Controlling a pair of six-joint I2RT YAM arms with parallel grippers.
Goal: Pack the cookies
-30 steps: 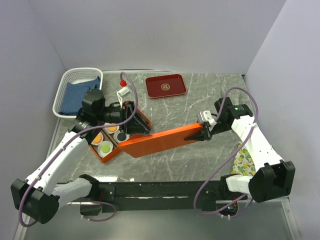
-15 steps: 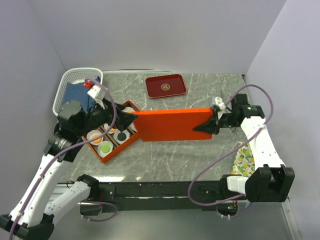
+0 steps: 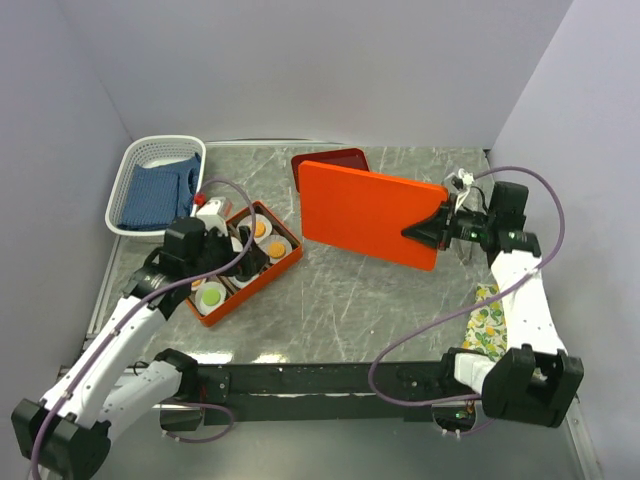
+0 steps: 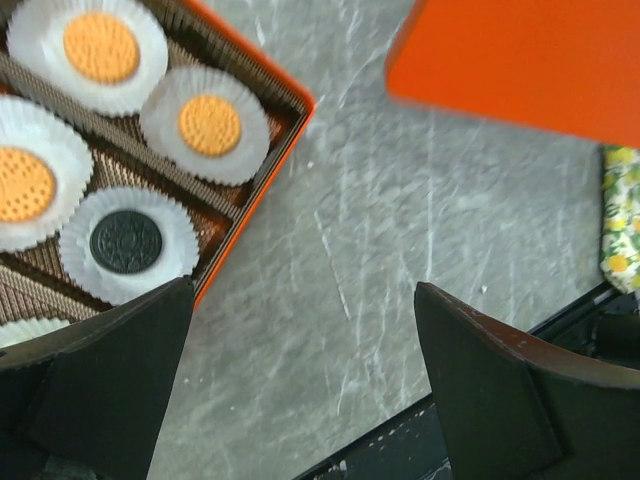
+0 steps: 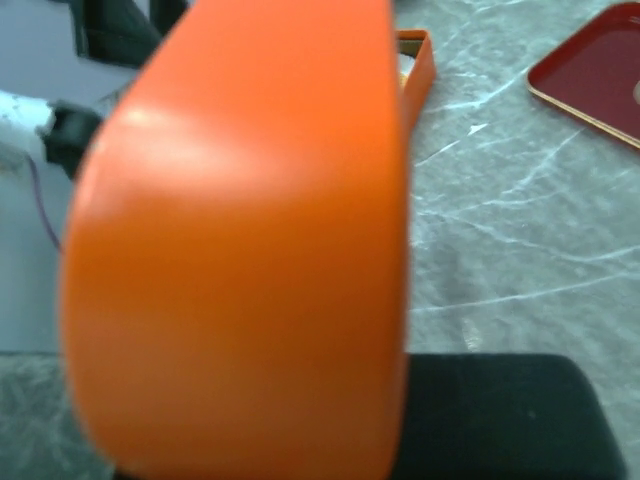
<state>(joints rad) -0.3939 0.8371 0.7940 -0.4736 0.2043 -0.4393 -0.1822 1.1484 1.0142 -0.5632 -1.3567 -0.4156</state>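
At left centre, cookies [image 3: 211,296] sit in paper cups [image 4: 165,262] inside the orange box [image 3: 287,262], below the wide-spread left gripper [image 4: 303,300]; the right gripper [image 3: 414,232] pinches the orange lid [image 3: 365,208]. The stamp on the black cookie [image 4: 125,241] is unreadable.

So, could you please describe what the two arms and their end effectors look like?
The left arm and right arm have white links joined by chunky black joints, on black bases. A thin purple cable loops along each. The left end effector and right end effector each have two black, wedge-shaped fingers.
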